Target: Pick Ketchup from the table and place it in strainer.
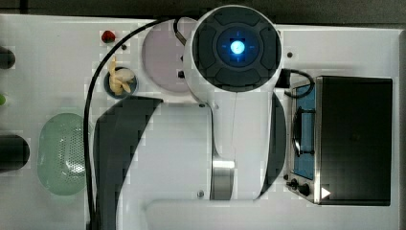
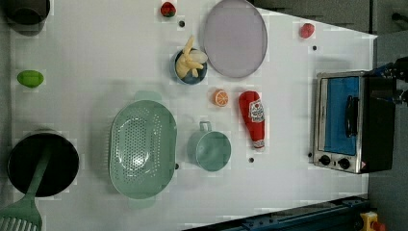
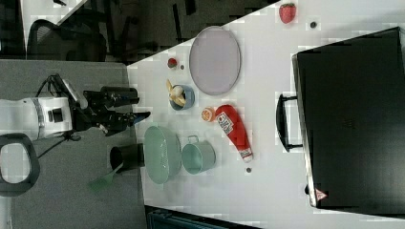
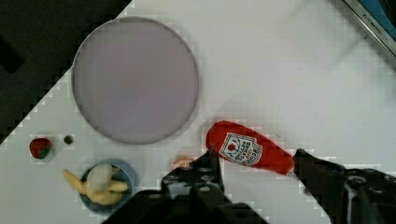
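Observation:
The Ketchup (image 2: 255, 118) is a red squeeze bottle with a printed label. It lies flat on the white table between the teal cup (image 2: 209, 150) and the toaster oven. My gripper (image 4: 256, 154) is open, and in the wrist view its dark fingers (image 4: 212, 163) stand either side of the Ketchup (image 4: 247, 150) without touching it. In the right view the gripper (image 3: 137, 108) hangs well clear of the table surface. The strainer (image 2: 142, 149), a pale mint-green perforated oval basket, sits empty next to the cup. In the top view the arm covers the Ketchup, and the strainer (image 1: 62, 153) lies at the top view's left.
A grey round plate (image 2: 235, 38), a blue bowl of banana pieces (image 2: 191, 65) and an orange half (image 2: 221, 97) lie near the bottle. A toaster oven (image 2: 349, 120) stands at the left view's right. Strawberries (image 2: 168, 9), a lime (image 2: 30, 78) and a black pot with a spatula (image 2: 41, 163) sit around the edges.

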Available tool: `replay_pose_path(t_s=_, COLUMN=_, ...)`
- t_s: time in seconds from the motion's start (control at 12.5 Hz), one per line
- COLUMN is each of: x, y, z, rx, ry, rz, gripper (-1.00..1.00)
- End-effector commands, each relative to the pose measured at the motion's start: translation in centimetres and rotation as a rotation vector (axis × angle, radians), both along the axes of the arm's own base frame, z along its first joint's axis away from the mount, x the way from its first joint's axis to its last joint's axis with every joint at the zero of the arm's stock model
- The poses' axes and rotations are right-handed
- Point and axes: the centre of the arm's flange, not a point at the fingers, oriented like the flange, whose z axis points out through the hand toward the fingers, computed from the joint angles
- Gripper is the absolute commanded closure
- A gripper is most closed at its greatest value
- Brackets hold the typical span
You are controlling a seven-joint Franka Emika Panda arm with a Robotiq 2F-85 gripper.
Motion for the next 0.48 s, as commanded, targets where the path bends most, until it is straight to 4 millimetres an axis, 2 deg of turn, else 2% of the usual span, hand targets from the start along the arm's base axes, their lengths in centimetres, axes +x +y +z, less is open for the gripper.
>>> replay_pose_path(t_s=0.08, x=-11.0, y=0.5, z=6.3, rx=0.001, ry=0.059, rz=-0.027, gripper=-0.59)
replay_pose_path(t_s=0.24, x=-10.7, y=0.6, z=5.5, rx=0.001, ry=0.066, rz=-0.025, gripper=-0.99)
replay_pose_path(t_s=0.48, x=-9.6, y=0.7, z=2.2, rx=0.005, ry=0.130, rz=-0.016, gripper=-1.00)
